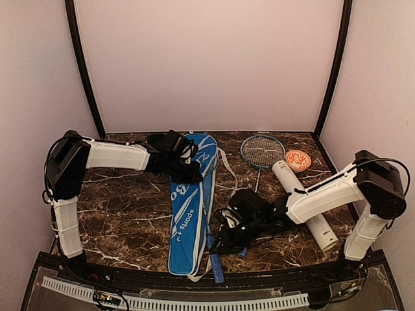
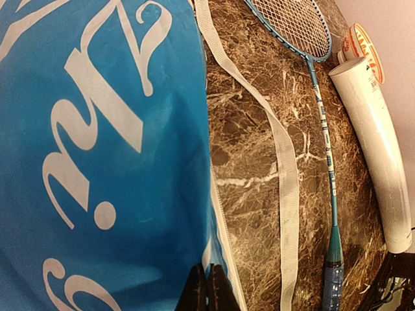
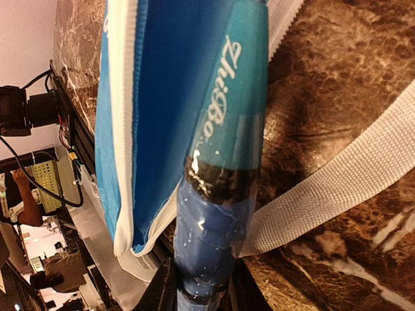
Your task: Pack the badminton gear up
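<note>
The blue racket bag (image 1: pixel 191 207) with white lettering lies lengthwise mid-table. My left gripper (image 2: pixel 209 282) is shut on the bag's (image 2: pixel 97 162) zipped right edge near its far end. My right gripper (image 3: pixel 201 283) holds the blue grip of a racket handle (image 3: pixel 211 227), a finger pressed on each side, beside the bag's (image 3: pixel 162 97) open near end. That racket's head is partly hidden by the bag. A second racket (image 1: pixel 261 152) lies at the back right, its shaft (image 2: pixel 324 136) next to the long white tube (image 1: pixel 305 204). No shuttlecocks show.
A round orange-and-white thing (image 1: pixel 298 160) sits by the tube's far end. The bag's white strap (image 2: pixel 279 149) trails over the marble between the bag and the second racket. Another stretch of the strap (image 3: pixel 337 188) runs beside the held handle. Tent walls enclose the table.
</note>
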{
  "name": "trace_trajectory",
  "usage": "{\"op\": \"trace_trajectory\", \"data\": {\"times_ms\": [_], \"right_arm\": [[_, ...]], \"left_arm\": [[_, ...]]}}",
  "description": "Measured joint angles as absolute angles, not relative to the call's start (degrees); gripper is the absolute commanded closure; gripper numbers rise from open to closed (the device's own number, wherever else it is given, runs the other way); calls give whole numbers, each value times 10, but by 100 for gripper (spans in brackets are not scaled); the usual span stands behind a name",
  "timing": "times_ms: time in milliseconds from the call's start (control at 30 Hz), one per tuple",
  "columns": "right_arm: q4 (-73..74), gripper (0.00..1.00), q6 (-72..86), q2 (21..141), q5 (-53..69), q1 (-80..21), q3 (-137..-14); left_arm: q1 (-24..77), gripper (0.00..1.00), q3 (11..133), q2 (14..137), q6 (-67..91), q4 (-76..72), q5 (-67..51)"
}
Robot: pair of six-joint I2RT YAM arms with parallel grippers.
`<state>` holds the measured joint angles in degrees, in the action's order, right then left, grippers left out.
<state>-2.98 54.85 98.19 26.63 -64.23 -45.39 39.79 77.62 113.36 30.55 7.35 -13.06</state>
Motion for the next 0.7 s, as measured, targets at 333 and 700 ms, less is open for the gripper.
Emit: {"op": "trace_trajectory", "data": {"times_ms": [333, 700], "right_arm": [[-36, 100, 548, 976, 253, -618, -467], [-77, 100, 549, 1016, 247, -601, -489]], "left_arm": [[398, 100, 775, 1134, 309, 66, -138], [398, 92, 768, 1134, 317, 46, -141]]}}
